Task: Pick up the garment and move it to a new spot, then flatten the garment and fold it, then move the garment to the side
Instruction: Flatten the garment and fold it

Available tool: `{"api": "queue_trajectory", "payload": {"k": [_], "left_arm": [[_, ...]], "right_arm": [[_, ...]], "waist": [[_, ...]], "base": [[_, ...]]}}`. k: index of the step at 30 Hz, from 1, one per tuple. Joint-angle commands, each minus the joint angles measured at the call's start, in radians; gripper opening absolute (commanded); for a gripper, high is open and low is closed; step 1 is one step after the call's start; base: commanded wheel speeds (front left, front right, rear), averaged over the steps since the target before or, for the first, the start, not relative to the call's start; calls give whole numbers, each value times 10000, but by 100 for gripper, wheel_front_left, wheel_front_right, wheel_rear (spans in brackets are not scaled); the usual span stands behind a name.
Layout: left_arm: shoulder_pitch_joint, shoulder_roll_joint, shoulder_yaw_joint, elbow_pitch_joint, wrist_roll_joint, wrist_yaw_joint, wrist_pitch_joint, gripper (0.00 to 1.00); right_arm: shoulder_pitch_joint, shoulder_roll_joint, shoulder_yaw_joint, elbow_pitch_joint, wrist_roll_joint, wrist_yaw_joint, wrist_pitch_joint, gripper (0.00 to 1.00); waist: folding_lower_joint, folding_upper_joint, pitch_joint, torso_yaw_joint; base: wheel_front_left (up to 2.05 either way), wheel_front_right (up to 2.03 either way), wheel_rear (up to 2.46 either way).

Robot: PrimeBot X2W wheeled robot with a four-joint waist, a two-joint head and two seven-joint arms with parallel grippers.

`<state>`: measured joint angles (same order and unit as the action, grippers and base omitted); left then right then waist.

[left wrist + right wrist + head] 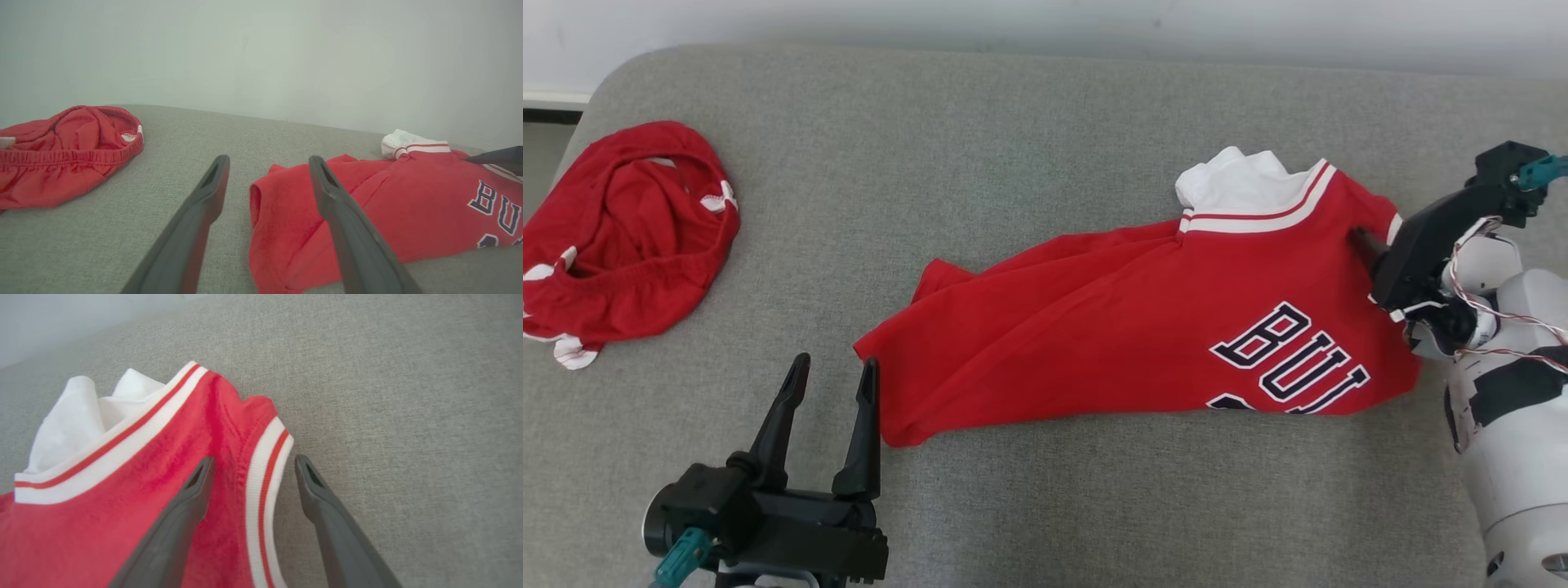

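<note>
You have the red jersey lying crumpled, stretched lengthwise across the middle and right of the grey woven bench. Its soft knit is creased in long folds, white lining bunches out at the neck, ribbed white-and-red trim runs along the collar and armhole, and dark outlined block letters mark the chest. Your left pincer stands open and empty, its long dark tapered fingers just beside the jersey's hem corner. Your right pincer is open too, gripping nothing: one finger is over the red cloth, the other over bare grey weave, with the striped armhole band between them. Well apart, at the bench's left edge, sits a second red garment, heaped, with a gathered elastic band.
</note>
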<state>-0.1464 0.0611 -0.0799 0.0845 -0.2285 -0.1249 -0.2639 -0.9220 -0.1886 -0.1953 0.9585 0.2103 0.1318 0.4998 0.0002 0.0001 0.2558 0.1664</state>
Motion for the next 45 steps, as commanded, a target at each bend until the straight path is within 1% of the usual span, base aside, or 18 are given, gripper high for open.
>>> {"api": "queue_trajectory", "payload": {"k": [1,4,5,6,7,8,12,15,16,18,21,23,25,28,31,36,40,45], "left_arm": [[-134,-25,17,53,68,-43,-7,100],[-94,-35,58,129,44,-38,-8,100],[-91,-36,75,152,37,-43,-7,100],[-93,-40,84,180,34,-47,-7,100],[-97,-39,94,199,37,-50,-7,100],[-109,-38,109,212,41,-53,-7,100],[-101,-37,188,244,62,-50,-8,100],[20,-10,207,283,44,-44,-7,100],[20,-10,207,283,44,-44,-7,100],[131,16,228,307,2,-43,-8,100],[279,55,292,330,-28,-44,-7,100],[403,60,352,338,-59,-45,-8,100],[491,61,444,319,-60,-47,-8,100],[655,90,545,327,-72,-46,-7,100],[744,100,633,332,-74,-46,-7,100],[749,112,769,390,-49,-46,-7,100],[710,93,825,398,-41,-47,-7,100],[685,54,774,425,-27,-47,-9,100]], "right_arm": [[-97,85,-58,136,-7,-23,-88,100],[-200,180,-53,344,12,-23,-248,100],[-218,175,-22,388,-67,-23,-338,90],[-219,176,2,418,-105,-23,-479,44],[-216,173,52,444,-143,-23,-608,5],[-215,123,115,457,-243,-24,-763,0],[-213,48,435,358,-443,-23,-1436,0],[5,159,810,134,-154,-24,-1903,0],[5,159,810,134,-154,-24,-1903,0],[245,173,1099,-214,146,-24,-2278,0],[948,159,1530,-1147,749,-24,-2836,0],[1732,-19,1798,-2051,1023,-24,-3191,0],[2670,-22,2078,-3134,1360,-24,-3357,0],[4326,-119,2201,-4832,1601,-24,-3209,0],[5911,-43,2104,-6400,1378,-24,-2864,0],[7999,528,1703,-8250,735,-24,-2028,0],[8888,871,1376,-8762,51,-24,-1354,0],[9237,1038,1023,-8509,-687,-24,-747,0]], "waist": [[-2,-1,56,38],[-2,-1,30,-1],[-2,-1,18,-14],[-2,-1,5,-22],[-2,-1,-6,-31],[-2,-1,-16,-45],[-2,-1,-120,-133],[-2,-1,-296,-235],[-2,-1,-296,-235],[-2,-1,-441,-319],[-2,-1,-706,-473],[-2,-1,-871,-595],[-2,-1,-1004,-763],[-2,-1,-1175,-1019],[-2,-1,-1266,-1260],[-2,-1,-1343,-1555],[-2,-1,-1348,-1700],[-2,-1,-1372,-1713]], "base": [[0,0,0],[0,0,0],[0,0,0],[0,0,0],[0,0,0],[0,0,0],[0,0,0],[0,0,0],[0,0,0],[0,0,0],[0,0,0],[0,0,0],[0,0,0],[0,0,0],[0,0,0],[0,0,0],[0,0,0],[0,0,0]]}}
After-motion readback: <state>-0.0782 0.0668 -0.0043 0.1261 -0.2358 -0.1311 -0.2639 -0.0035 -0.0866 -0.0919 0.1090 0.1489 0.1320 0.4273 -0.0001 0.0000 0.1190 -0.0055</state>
